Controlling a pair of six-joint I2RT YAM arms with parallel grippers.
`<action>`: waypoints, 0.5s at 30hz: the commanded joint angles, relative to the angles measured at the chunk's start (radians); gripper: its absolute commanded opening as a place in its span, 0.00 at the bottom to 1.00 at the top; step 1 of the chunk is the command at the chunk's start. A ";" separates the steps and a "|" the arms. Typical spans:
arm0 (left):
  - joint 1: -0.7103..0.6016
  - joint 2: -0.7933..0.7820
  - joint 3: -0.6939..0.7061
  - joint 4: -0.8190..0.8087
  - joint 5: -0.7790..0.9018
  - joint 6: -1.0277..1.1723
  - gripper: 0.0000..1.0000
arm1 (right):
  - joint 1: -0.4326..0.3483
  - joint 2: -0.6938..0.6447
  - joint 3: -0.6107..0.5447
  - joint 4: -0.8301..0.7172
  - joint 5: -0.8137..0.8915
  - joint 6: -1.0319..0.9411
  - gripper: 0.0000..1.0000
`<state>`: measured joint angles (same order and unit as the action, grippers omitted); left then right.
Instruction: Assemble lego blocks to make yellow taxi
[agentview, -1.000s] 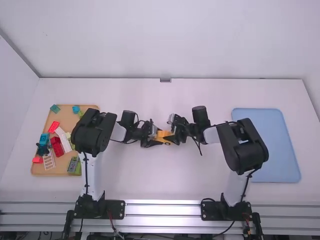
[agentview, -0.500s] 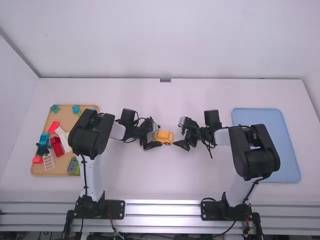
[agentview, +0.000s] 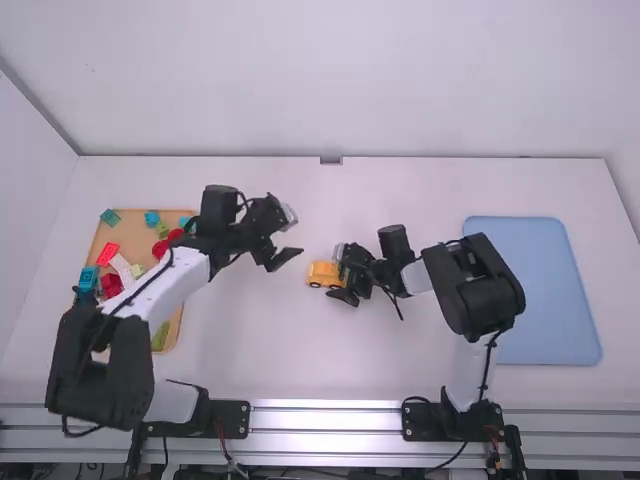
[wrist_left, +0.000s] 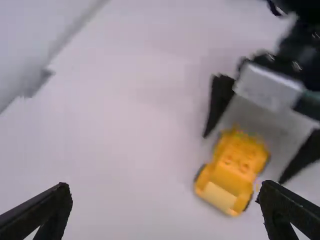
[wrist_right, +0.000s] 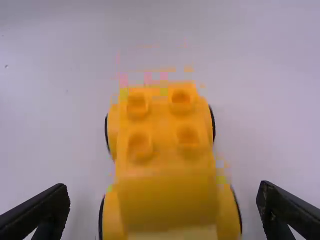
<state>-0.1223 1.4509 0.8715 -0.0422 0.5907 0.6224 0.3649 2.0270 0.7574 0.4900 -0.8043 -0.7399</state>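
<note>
Yellow taxi (agentview: 322, 271): stands assembled on its black wheels on the white table (agentview: 250, 350), near the middle, between the two arms. Four studs show on its top in the right wrist view; a paler patch marks one end (seen in the left wrist view). Body orange-yellow, upright.

Right tool (agentview: 342, 272): at the taxi, low over the table. Its fingers stand wide apart, one to each side of the body, with a gap to the yellow on both sides in its own wrist view. Nothing gripped. The left wrist view agrees: the same two fingers straddle one end of the taxi, and the rest of the body projects out from between them.

Left tool (agentview: 293, 232): to the left of the taxi and a little farther from the camera, apart from it. Fingers spread wide, nothing between them. The left arm's pale link crosses over part of the tan tray (so some of its contents are hidden).

Tan tray (agentview: 132, 228): at the table's left side. Holds loose pieces, among them a bright red block (agentview: 107, 254), a pale long piece (agentview: 123, 270), a blue block (agentview: 88, 278) and a teal block (agentview: 152, 218).

Blue tray (agentview: 548, 290): lies flat at the table's right side, beyond the right arm.

Small grey fitting (agentview: 330, 160): at the table's far edge, near its middle.
</note>
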 joint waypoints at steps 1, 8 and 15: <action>0.041 -0.080 0.000 -0.015 -0.121 -0.299 0.99 | 0.042 0.008 0.039 0.000 0.066 0.021 0.99; 0.092 -0.193 -0.002 -0.059 -0.174 -0.417 0.99 | 0.105 0.008 0.090 -0.069 0.181 0.041 0.90; 0.093 -0.217 -0.002 -0.063 -0.161 -0.432 0.99 | 0.120 0.008 0.106 -0.132 0.248 0.041 0.65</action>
<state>-0.0292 1.2572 0.8711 -0.1024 0.4244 0.2153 0.4843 2.0270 0.8471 0.3634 -0.5861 -0.7055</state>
